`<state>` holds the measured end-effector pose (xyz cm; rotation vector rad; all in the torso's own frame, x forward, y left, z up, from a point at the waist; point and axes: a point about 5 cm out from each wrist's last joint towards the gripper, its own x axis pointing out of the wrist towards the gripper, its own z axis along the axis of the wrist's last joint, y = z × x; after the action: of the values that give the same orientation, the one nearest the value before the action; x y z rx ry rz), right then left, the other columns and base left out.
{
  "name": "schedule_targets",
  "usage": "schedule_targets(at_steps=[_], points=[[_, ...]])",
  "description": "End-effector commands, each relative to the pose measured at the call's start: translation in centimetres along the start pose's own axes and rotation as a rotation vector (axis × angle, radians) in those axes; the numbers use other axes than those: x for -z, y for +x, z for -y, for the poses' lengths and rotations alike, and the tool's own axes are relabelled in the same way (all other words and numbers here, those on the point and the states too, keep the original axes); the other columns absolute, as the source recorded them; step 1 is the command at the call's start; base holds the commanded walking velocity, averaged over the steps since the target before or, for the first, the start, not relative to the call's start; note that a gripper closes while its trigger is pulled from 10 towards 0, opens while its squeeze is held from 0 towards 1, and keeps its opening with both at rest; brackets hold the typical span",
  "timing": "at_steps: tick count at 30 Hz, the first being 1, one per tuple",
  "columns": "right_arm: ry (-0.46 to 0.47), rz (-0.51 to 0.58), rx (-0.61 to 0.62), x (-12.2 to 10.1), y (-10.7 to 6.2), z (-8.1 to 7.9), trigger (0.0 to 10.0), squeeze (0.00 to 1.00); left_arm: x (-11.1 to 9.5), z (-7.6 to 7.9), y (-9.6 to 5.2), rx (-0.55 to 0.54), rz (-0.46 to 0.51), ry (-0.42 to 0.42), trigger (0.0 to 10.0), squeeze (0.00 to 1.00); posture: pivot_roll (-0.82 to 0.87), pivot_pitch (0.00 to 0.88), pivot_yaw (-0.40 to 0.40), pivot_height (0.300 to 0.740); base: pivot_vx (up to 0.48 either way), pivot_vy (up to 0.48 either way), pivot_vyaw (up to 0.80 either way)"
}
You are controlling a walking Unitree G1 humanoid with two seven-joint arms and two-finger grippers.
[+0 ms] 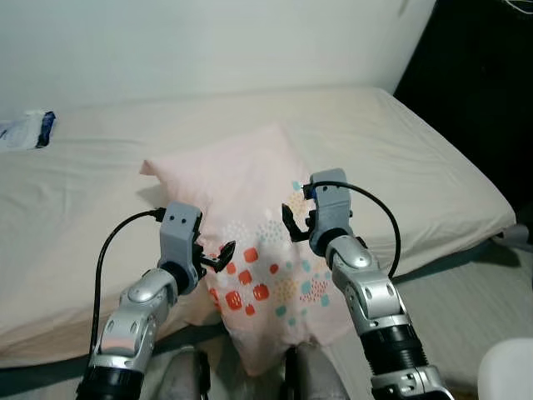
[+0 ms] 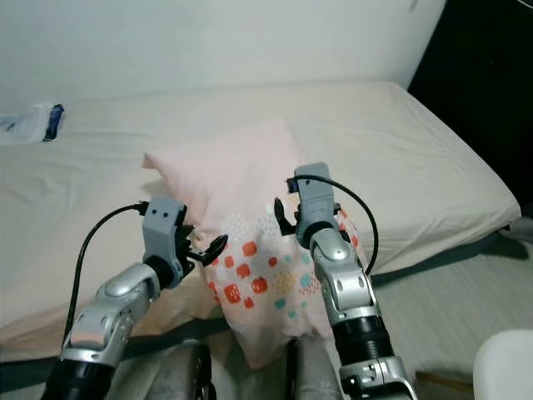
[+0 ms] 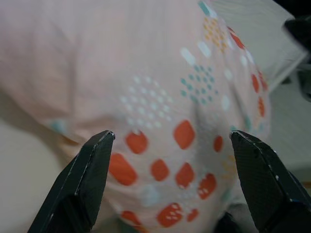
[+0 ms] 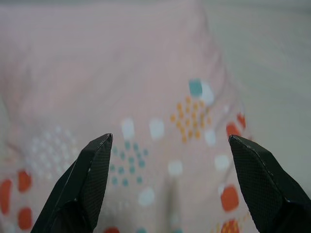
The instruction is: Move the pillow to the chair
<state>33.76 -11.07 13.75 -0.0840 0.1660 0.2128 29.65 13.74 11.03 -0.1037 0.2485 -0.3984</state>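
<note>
The pillow (image 1: 250, 242) lies on the bed (image 1: 416, 167), its near end hanging over the front edge. The left gripper (image 1: 223, 254) and right gripper (image 1: 289, 223) are at its two sides, both jaws apart.

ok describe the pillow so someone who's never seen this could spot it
On the cream bed, near its front edge, lies the pillow, its lower end overhanging. It is pale pink, printed with red, teal and orange dots, between the open left gripper and open right gripper.

Cream bed (image 1: 433, 167) against white wall (image 1: 208, 42)
</note>
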Motion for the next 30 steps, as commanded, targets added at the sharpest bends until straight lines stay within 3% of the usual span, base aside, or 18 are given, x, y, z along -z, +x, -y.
schedule_targets(at_steps=[1,13,18,24,27,30], points=[[0.016,0.002,0.011,0.0,0.2,0.2,10.0,0.00,0.3,0.4,0.3,0.032,-0.020,-0.050,10.0,0.00,0.02,0.140,-0.059,0.611,0.000,0.000,0.00],[0.027,0.011,0.013,-0.2,0.2,0.7,10.0,0.00,0.3,1.0,1.1,0.103,-0.078,-0.182,10.0,0.00,0.02,0.147,-0.062,0.593,0.000,0.000,0.00],[0.051,0.012,0.014,-0.3,0.4,0.6,10.0,0.00,1.1,0.7,2.1,0.064,-0.165,-0.222,10.0,0.00,0.02,0.148,-0.058,0.593,0.000,0.000,0.00],[0.063,0.030,0.004,-0.5,0.5,0.4,10.0,0.00,1.1,0.5,3.1,0.012,-0.167,-0.284,10.0,0.00,0.02,0.151,-0.052,0.588,0.000,0.000,0.00],[0.065,0.040,-0.010,-0.7,0.3,0.4,10.0,0.00,0.7,-0.3,3.4,-0.051,-0.155,-0.294,10.0,0.00,0.02,0.151,-0.051,0.574,0.000,0.000,0.00],[0.068,0.043,-0.007,-0.7,0.2,0.5,10.0,0.00,0.4,-0.8,3.3,-0.091,-0.145,-0.246,10.0,0.00,0.02,0.152,-0.050,0.574,0.000,0.000,0.00]])
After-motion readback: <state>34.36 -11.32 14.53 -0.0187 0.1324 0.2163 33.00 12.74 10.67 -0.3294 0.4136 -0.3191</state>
